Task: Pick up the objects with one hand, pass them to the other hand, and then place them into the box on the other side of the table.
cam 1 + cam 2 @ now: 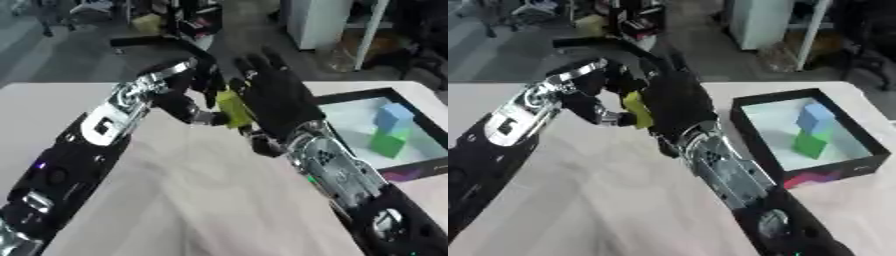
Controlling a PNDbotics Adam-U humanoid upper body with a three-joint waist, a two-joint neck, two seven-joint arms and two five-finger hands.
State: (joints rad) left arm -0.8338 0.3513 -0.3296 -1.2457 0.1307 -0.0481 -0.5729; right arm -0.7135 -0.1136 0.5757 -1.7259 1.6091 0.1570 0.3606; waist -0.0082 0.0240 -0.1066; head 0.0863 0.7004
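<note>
Left hand (188,95): black, raised above pale table (175,200) near centre, fingers curled around yellow-green rectangular block (234,109). Block: held upright in mid-air between both hands. Right hand (276,95): black, back toward camera, fingers extended upward, palm against block's right side. Black-walled box with white floor (754,131): right table edge; contains blue block (815,117), green block (809,142).

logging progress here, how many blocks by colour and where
yellow-green block, held between the left hand and right hand: 1
blue block, in the box: 1
green block, in the box: 1
total: 3
</note>
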